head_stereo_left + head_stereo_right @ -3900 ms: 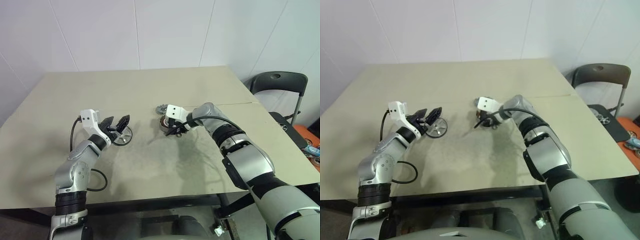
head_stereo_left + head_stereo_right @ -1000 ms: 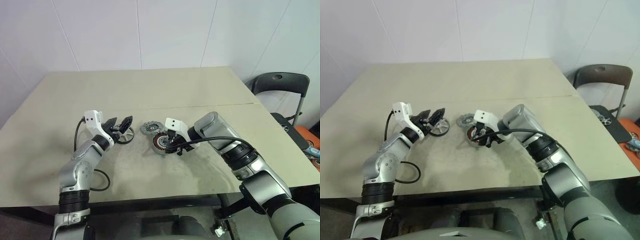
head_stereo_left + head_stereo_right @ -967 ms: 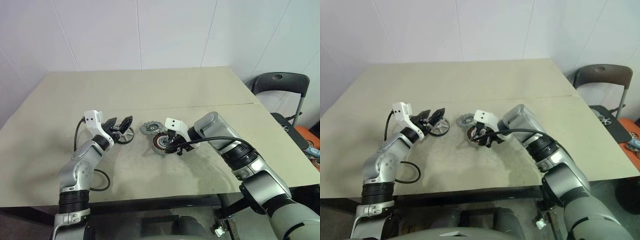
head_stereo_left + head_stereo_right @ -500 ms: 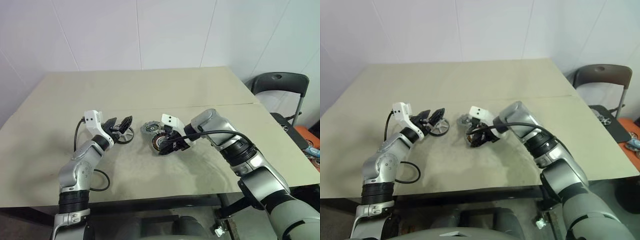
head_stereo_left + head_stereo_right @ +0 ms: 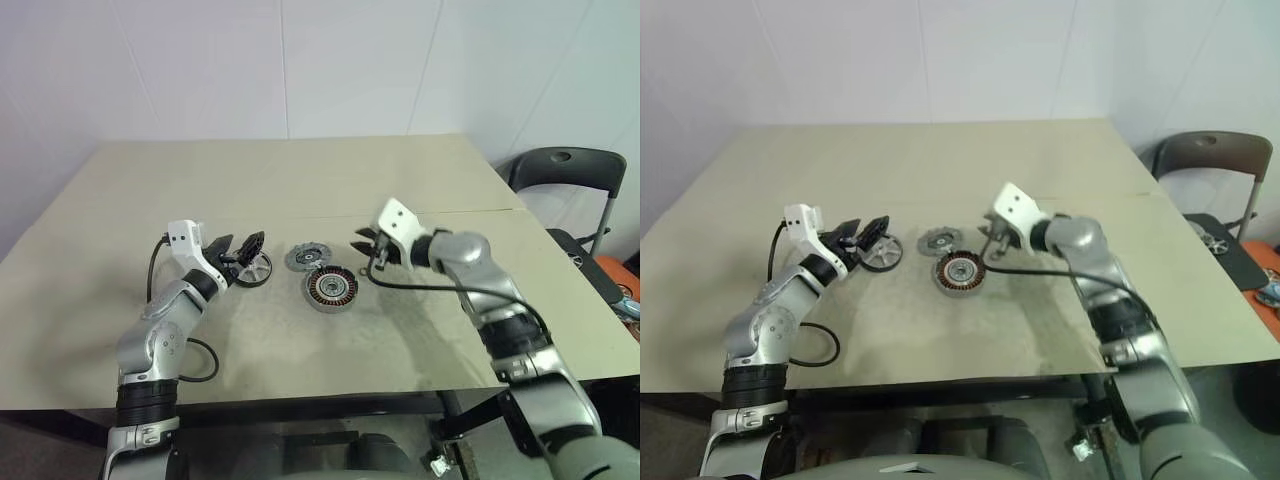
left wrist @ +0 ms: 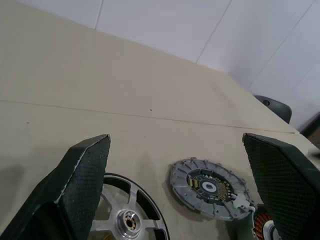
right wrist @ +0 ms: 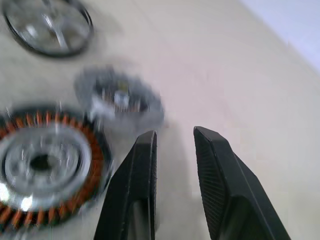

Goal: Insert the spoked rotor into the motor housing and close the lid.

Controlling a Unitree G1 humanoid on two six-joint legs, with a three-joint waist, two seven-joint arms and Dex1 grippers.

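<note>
We find no readable text, label, brand, number or sign anywhere in these views, neither on the parts on the table nor on the arms.

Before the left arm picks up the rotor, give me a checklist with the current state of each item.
1. Left fingers spread wide, nothing between them: ok.
2. Rotor lying flat on the table just ahead of the left fingers: ok.
3. Housing flat, coils facing up, cavity uncovered: ok.
4. Lid off the housing, lying apart between rotor and housing: ok.
5. Right fingers hold nothing and sit beside the housing, not over it: ok.
6. Rotor seated in housing: not ok, not yet done.
</note>
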